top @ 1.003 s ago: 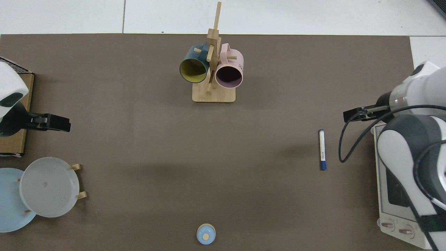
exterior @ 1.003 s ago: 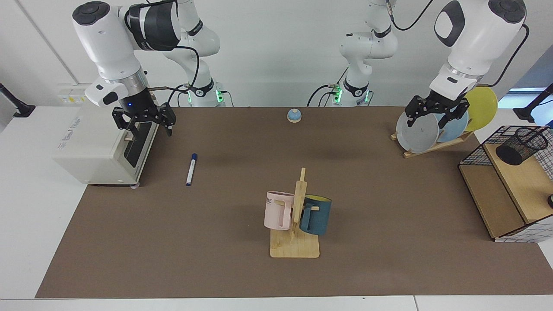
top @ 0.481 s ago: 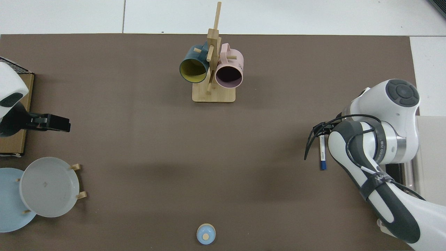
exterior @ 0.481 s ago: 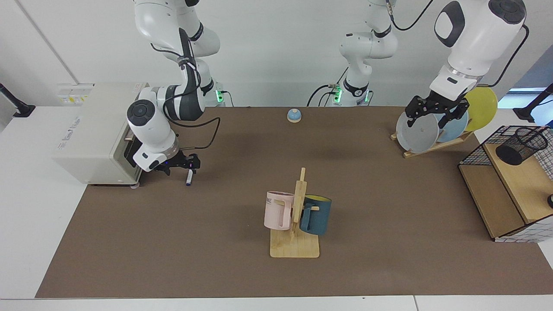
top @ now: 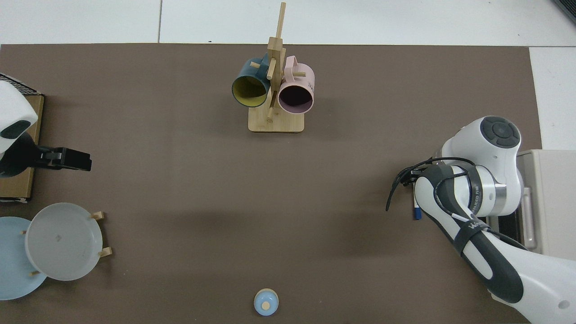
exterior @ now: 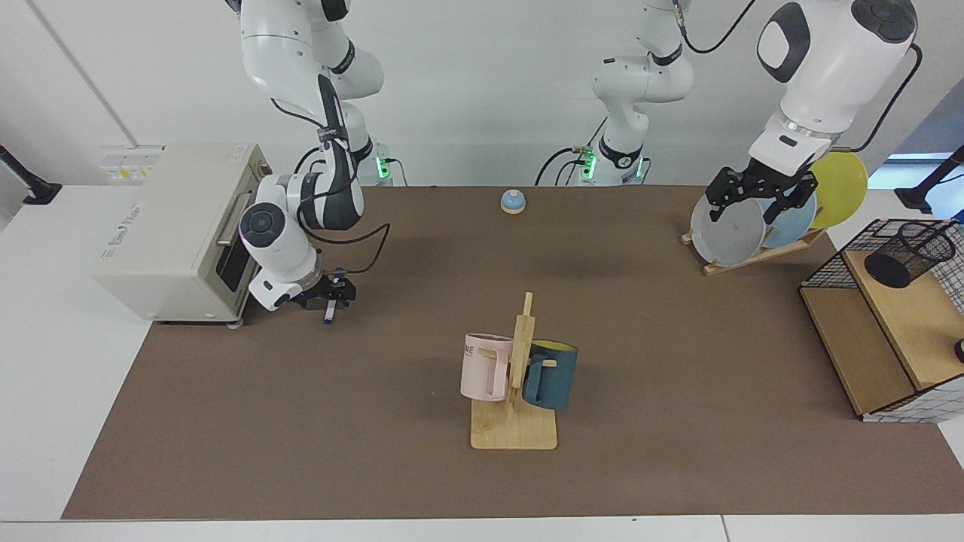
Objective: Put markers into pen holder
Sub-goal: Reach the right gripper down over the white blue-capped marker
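The task is at its opening stage: the marker (exterior: 329,315) lies on the brown worktop (exterior: 422,482) at the left of the facing view, just in front of the cream toaster oven (exterior: 169,226), and nothing has reached the pen holder (exterior: 907,254), which lies tilted on the wooden shelf of the wire basket (exterior: 828,267) at the far right. The right gripper (exterior: 329,292) is down over the marker, jaws astride the slim barrel; whether they have closed on it I cannot tell. The left gripper (exterior: 759,197) waits in the air before the plate rack (exterior: 742,260) at upper right, jaws spread and empty. The marker is smooth, white-barrelled plastic with a blue tip; the holder is black mesh, cylindrical. Grasp, carry and drop all remain.
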You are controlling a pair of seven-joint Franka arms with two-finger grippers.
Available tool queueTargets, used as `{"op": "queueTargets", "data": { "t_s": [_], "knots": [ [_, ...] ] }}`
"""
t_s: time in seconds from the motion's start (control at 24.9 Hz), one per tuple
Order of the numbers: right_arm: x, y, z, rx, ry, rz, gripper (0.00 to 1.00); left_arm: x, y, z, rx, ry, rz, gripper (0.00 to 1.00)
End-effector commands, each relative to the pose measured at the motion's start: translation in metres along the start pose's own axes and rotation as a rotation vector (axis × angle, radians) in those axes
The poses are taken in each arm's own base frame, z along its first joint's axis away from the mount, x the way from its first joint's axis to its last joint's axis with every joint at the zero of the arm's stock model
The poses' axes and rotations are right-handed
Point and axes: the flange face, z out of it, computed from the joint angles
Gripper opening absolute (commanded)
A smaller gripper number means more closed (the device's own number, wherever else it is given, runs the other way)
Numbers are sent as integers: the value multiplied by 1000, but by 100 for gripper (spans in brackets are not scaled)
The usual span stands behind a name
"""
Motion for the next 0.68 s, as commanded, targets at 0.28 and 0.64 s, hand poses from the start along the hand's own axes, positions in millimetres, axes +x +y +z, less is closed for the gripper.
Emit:
{"op": "queueTargets", "data": {
  "t_s": [0.28,0.64],
  "knots": [
    [2,0,3,5,40,26,62,-8,5,1,-15,-4,4,100],
    [4,0,7,4,34,14,3,-6,35,0,-12,1,192,100]
  ]
}}
